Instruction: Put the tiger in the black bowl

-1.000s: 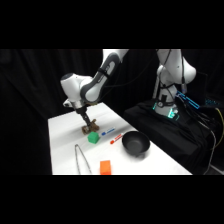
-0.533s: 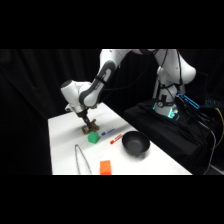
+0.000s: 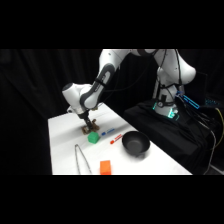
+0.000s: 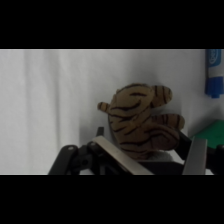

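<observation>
The tiger [image 4: 137, 117], a tan toy with dark stripes, fills the gap between my two fingers in the wrist view, and both fingers are wide apart. My gripper [image 4: 156, 156] is open above it. In the side view the gripper [image 3: 87, 127] is down at the table's far left part, with the tiger [image 3: 85, 131] a small brown lump at its tips, low at the table surface. The black bowl [image 3: 135, 143] sits to the right, nearer the table's front, and has nothing in it.
A green cube [image 3: 93, 137] lies just beside the tiger. A blue marker [image 3: 107, 133] and a red marker [image 3: 116, 138] lie between the cube and the bowl. Metal tongs [image 3: 80, 157] and an orange block [image 3: 105, 167] lie near the front edge.
The arm has sunk slightly and the gripper has come down towards the tiger. Nothing else on the table has moved.
</observation>
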Robot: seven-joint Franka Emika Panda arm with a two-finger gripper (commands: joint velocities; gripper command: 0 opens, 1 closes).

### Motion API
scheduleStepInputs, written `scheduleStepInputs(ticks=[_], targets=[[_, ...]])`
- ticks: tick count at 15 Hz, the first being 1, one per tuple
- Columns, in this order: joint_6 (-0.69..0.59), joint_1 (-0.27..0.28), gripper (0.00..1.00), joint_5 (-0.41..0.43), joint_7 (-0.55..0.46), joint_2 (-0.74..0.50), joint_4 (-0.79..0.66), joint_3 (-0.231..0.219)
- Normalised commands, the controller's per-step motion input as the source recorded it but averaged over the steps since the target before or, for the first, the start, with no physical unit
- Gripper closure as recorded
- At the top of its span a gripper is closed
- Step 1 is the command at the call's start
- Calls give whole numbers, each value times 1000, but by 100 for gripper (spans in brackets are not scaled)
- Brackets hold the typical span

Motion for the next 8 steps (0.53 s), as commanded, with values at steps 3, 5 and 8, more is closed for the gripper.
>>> scheduleStepInputs(ticks=[3, 5, 8], targets=[[-70, -55, 25, 36, -44, 16, 51, 57], [-49, -59, 35, 41, -51, -21, -4, 61], [-52, -64, 60, 44, -54, -36, -21, 61]])
